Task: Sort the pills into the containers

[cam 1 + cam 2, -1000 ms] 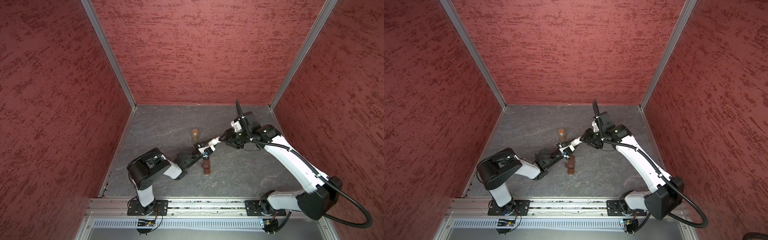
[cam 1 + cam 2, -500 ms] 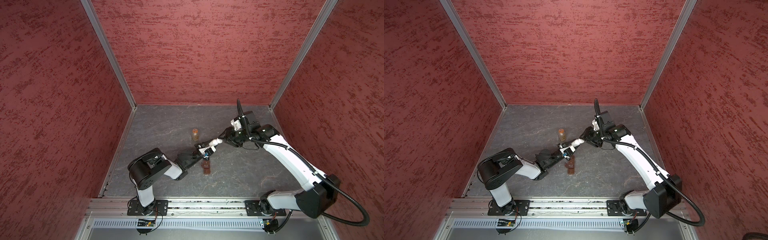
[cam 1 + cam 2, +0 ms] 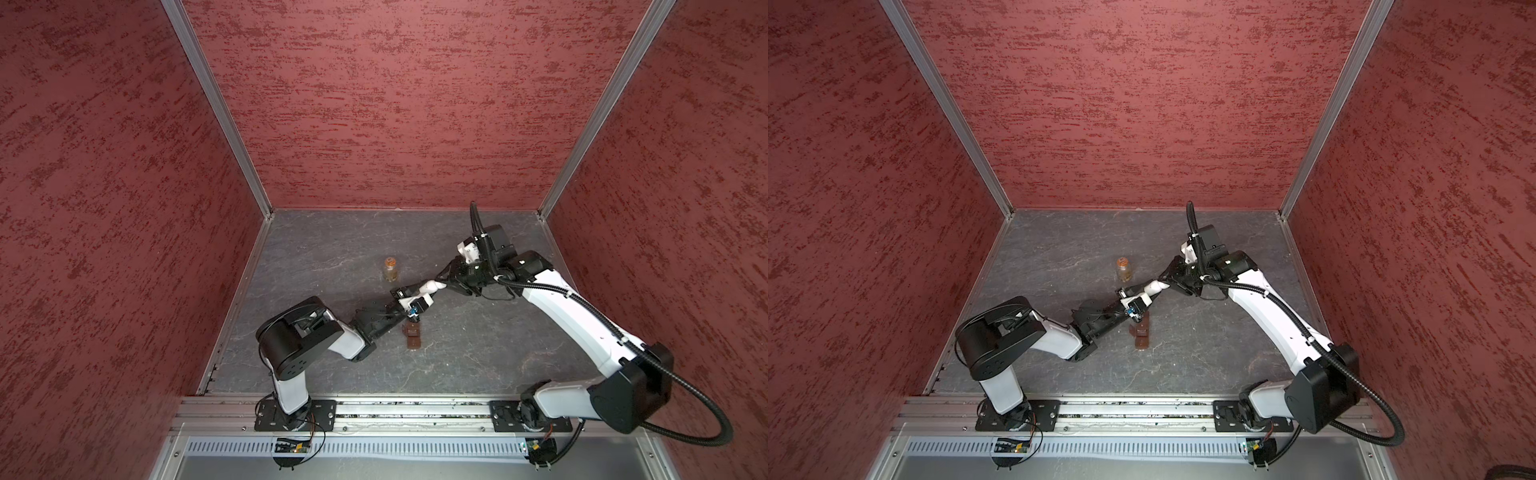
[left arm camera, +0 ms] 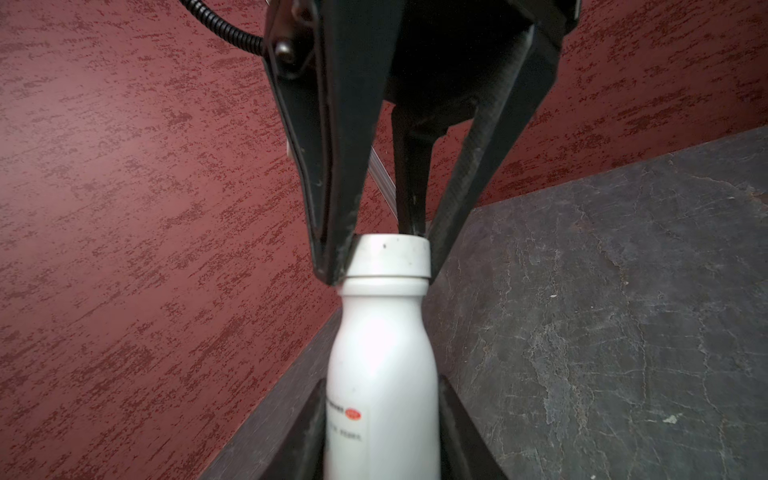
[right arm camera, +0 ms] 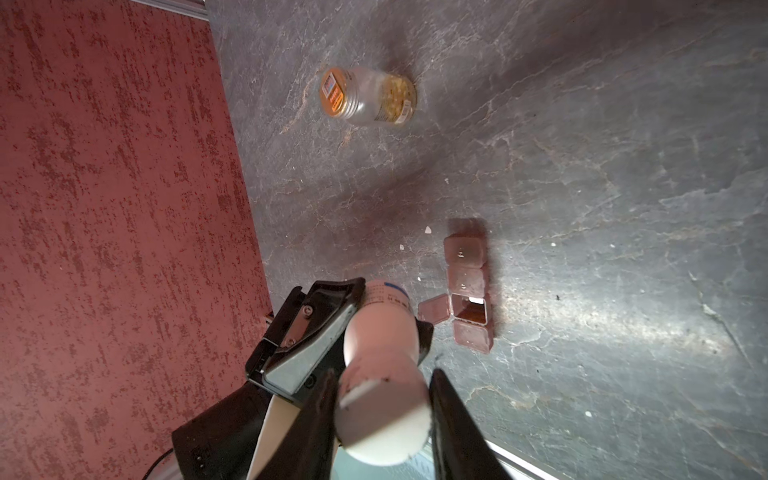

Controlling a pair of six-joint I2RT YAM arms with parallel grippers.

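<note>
**Cap points at the right arm, box lies by the left**

The left gripper (image 4: pixel 381 386) is clamped round the body of a white bottle (image 4: pixel 382 345) and holds it clear of the table (image 3: pixel 324 249). Behind it, well apart, stands a jar (image 5: pixel 365 97) with an orange lid.

On the rail side of this gripper's tip, the box (image 5: pixel 469 286) of brown cells lies flat on the table. Its long axis runs roughly from the rail toward the back wall. One cell (image 5: pixel 467 309) stands open with its lid flipped out toward the bottle, and the cells next to it are shut. Tiny whitish specks lie scattered over the table. Whether the open cell holds any pills cannot be told.

In both top views the bottle's long axis slopes up to the right, with the base toward the left arm and the cap (image 4: pixel 388 257) toward the right arm. The right gripper (image 5: pixel 382 386) meets it head-on, in line with that axis. In the left wrist view its fingers (image 4: pixel 336 208) press on opposite sides of the cap, so it looks pinched on the cap.

That shared axis is what a twist-off would turn on, and the cap is not yet off. Once it is, the mouth would face away from the box. The left arm, the nearer one, would probably have to swing the bottle round to reach the open cell.
</note>
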